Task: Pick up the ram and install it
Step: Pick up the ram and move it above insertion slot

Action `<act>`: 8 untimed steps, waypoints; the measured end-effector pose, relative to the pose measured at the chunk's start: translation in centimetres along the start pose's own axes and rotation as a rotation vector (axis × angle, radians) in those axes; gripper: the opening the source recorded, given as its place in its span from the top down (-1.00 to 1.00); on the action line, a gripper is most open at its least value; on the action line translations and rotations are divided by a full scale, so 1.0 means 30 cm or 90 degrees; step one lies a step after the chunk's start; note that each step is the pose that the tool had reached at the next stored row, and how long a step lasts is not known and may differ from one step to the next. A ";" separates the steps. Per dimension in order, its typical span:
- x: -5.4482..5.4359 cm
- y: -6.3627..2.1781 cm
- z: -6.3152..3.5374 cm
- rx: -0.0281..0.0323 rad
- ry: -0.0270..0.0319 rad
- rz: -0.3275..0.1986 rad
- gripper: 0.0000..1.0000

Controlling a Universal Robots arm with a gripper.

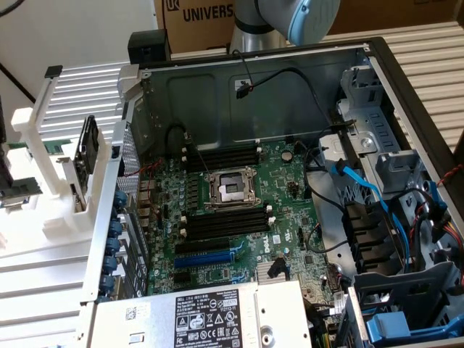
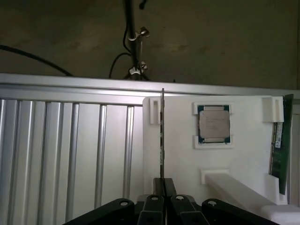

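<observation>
Currently the ram (image 2: 162, 136) is gripped edge-on by the closed pincer (image 2: 164, 183); beyond it, a processor (image 2: 214, 124) is seated in a white holder (image 2: 243, 154).

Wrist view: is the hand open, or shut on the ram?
Shut on the ram: the fingers of the hand press the edge-on strip from both sides, with no gap.

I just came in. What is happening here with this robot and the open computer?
The robot arm's gripper is shut on a thin ram stick, seen edge-on, at a white holder that also carries a processor chip and a second ram stick. The open computer case with its motherboard stands beside the holder; the stick is not installed yet.
</observation>
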State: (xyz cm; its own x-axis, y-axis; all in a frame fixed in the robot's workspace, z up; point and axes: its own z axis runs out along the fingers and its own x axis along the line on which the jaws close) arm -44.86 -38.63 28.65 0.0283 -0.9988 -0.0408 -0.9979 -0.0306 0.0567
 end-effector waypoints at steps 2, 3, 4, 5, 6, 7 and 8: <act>-0.001 0.002 -0.030 0.0002 -0.0002 0.003 0.76; -0.002 0.003 -0.046 0.0002 -0.0002 0.004 0.76; -0.003 0.004 -0.061 0.0003 -0.0003 0.005 0.76; -0.003 0.005 -0.077 0.0003 -0.0004 0.006 0.76; -0.004 0.006 -0.092 0.0003 -0.0004 0.007 0.76; -0.004 0.006 -0.107 0.0004 -0.0005 0.008 0.76; -0.005 0.007 -0.122 0.0004 -0.0005 0.008 0.76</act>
State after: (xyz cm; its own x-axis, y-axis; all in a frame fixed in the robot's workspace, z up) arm -44.86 -38.64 32.33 0.0154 -0.9990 -0.0408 -0.9982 -0.0177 0.0566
